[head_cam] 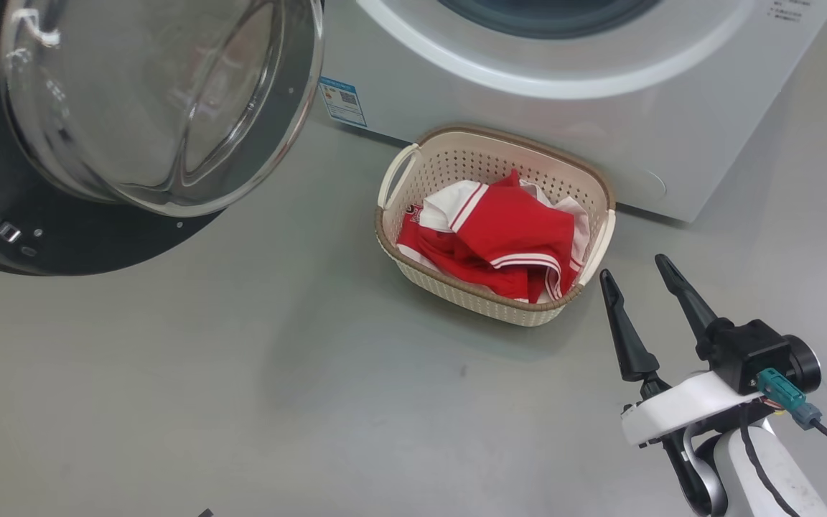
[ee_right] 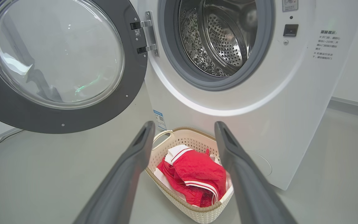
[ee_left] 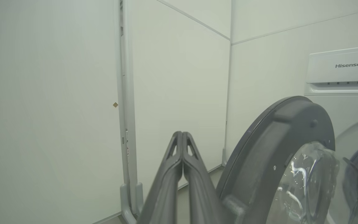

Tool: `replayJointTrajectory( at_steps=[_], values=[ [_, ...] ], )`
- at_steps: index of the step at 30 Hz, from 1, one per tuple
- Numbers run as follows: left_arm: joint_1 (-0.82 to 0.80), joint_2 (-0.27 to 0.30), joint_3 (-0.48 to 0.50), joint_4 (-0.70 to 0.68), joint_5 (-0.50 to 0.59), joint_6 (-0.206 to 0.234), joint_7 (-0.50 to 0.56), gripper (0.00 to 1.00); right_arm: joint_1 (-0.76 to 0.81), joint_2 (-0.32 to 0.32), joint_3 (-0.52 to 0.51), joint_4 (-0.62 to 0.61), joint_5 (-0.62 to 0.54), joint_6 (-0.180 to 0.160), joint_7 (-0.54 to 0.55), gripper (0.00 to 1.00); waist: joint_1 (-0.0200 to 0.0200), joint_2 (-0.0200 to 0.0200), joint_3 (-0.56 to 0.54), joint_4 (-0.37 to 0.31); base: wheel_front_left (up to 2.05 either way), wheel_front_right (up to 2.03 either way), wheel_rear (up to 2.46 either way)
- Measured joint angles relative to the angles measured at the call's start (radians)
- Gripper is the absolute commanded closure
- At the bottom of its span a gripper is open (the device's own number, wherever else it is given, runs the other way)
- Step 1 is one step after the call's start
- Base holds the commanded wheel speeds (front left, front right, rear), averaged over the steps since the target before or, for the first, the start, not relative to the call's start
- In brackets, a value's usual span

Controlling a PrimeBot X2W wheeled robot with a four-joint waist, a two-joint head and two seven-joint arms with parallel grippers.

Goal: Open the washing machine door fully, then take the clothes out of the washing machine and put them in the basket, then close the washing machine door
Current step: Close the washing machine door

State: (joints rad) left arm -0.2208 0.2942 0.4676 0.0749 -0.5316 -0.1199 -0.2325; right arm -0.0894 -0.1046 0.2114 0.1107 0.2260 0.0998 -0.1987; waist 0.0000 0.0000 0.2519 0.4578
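Clothes (head_cam: 507,233) heaped in the basket (head_cam: 500,138) at the washing machine (head_cam: 672,143)'s foot, drum (ee_right: 225,40) bare, washing machine door (head_cam: 62,251) swung wide off its left, hence right gripper (head_cam: 632,268) spread empty before the machine, left gripper (ee_left: 182,137) clenched on nothing by the door's rim, seemingly poised to push.

Right pincer (ee_right: 185,124): fingers spread wide, framing the basket (ee_right: 208,214), which sits on the grey floor (ee_right: 42,180) just before the washing machine (ee_right: 259,102). Red-and-white clothes (ee_right: 194,174) heaped inside the basket. Washing machine door (ee_right: 54,53) hangs open on its hinges at left, exposing the perforated steel drum (ee_right: 225,37).
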Motion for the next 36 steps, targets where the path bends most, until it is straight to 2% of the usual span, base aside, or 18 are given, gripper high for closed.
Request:
replayJointTrajectory(
  at_steps=[2, 7, 10, 15, 18, 22, 27, 36],
  values=[
    [-0.034, 0.012, 0.053, 0.042, -0.069, 0.0, 0.023, 1.0, -0.009, -0.002, 0.0, -0.01, -0.002, -0.006, 0.006, 0.0, 0.0, 0.0, 0.015, -0.015, 0.0, 0.0, 0.0],
    [-0.136, 0.002, 0.163, 0.174, -0.313, 0.0, 0.124, 1.0, -0.017, -0.016, -0.002, -0.025, -0.008, -0.006, 0.014, 0.0, 0.0, 0.0, 0.051, -0.054, 0.0, 0.0, 0.0],
    [-0.19, 0.01, 0.219, 0.237, -0.406, 0.002, 0.182, 1.0, -0.033, -0.019, -0.002, -0.031, -0.009, -0.006, 0.019, 0.0, 0.0, 0.0, 0.071, -0.079, 0.0, 0.0, 0.0],
    [-0.293, 0.038, 0.299, 0.337, -0.575, 0.038, 0.294, 1.0, -0.05, -0.02, -0.003, -0.039, -0.009, -0.006, 0.019, 0.0, 0.0, 0.0, 0.1, -0.121, 0.0, 0.0, 0.0],
    [-0.357, 0.045, 0.34, 0.397, -0.671, 0.075, 0.367, 1.0, -0.051, -0.021, -0.005, -0.039, -0.009, -0.006, 0.019, 0.0, 0.0, 0.0, 0.113, -0.145, 0.0, 0.0, 0.0],
    [-0.426, 0.064, 0.395, 0.463, -0.751, 0.143, 0.43, 1.0, -0.052, -0.021, -0.008, -0.039, -0.009, -0.006, 0.018, 0.0, 0.0, 0.0, 0.126, -0.17, 0.0, 0.0, 0.0],
    [-0.467, 0.103, 0.417, 0.536, -0.765, 0.223, 0.489, 1.0, -0.052, -0.022, -0.014, -0.041, -0.009, -0.006, 0.017, 0.0, 0.0, 0.0, 0.137, -0.186, 0.0, 0.0, 0.0],
    [-0.5, 0.129, 0.458, 0.647, -0.812, 0.23, 0.554, 1.0, -0.054, -0.022, -0.012, -0.041, -0.009, -0.006, 0.017, 0.0, 0.0, 0.0, 0.135, -0.191, 0.0, 0.0, 0.0]
  ],
)
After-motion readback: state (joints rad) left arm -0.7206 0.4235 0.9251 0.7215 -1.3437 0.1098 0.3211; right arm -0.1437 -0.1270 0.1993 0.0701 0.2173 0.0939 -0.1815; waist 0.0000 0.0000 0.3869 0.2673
